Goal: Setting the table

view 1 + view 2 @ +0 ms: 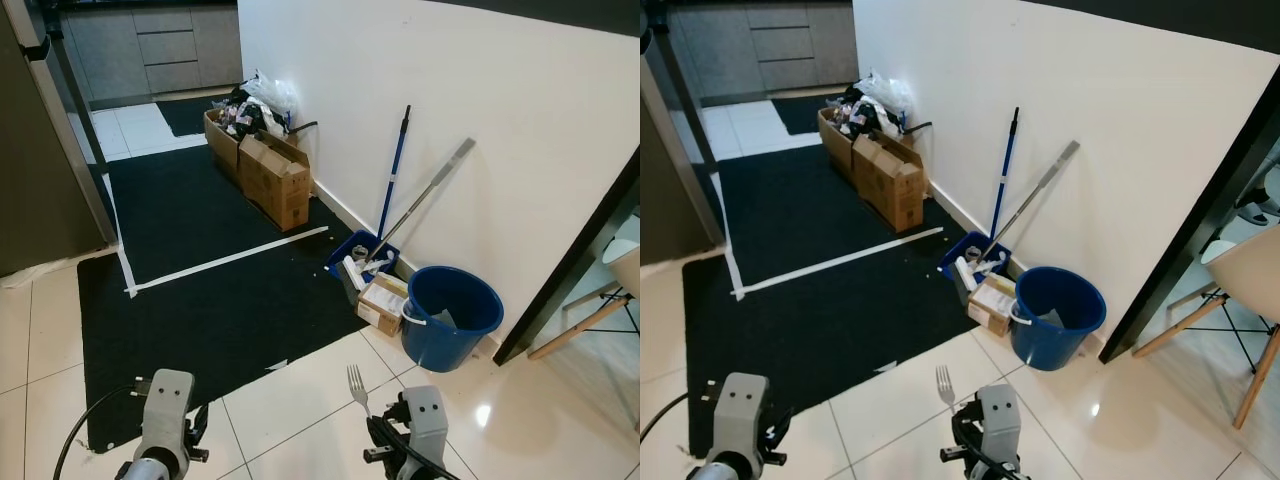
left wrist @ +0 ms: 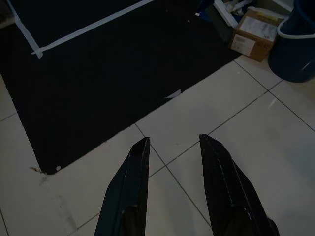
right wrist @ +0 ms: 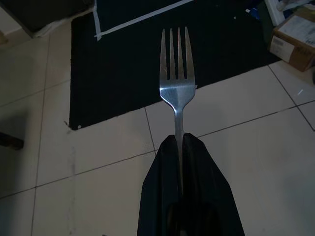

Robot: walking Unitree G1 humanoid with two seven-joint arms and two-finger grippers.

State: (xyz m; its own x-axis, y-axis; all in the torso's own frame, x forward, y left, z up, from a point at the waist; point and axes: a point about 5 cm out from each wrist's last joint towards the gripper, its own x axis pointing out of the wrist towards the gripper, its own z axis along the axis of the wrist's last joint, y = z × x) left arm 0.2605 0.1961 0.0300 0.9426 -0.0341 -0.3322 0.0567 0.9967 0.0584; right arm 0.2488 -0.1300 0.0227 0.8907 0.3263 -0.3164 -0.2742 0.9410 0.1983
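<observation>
A silver fork (image 3: pixel 177 73) stands tines-up in my right gripper (image 3: pixel 178 140), whose two black fingers are shut on its handle. In the head views the fork (image 1: pixel 356 387) rises in front of my right wrist, low in the picture, above the white floor tiles. My left gripper (image 2: pixel 172 145) is open with nothing between its fingers (image 2: pixel 132 167), held over the tiles near the edge of the black mat (image 2: pixel 98 88). The left wrist (image 1: pixel 166 410) shows at the lower left of the head views.
A blue bucket (image 1: pixel 450 315) stands by the white wall, next to a small cardboard box (image 1: pixel 382 301), a blue dustpan (image 1: pixel 360 252) and two leaning poles. Larger cardboard boxes (image 1: pixel 270 172) line the wall farther off. A wooden-legged chair (image 1: pixel 1250 290) is at the right.
</observation>
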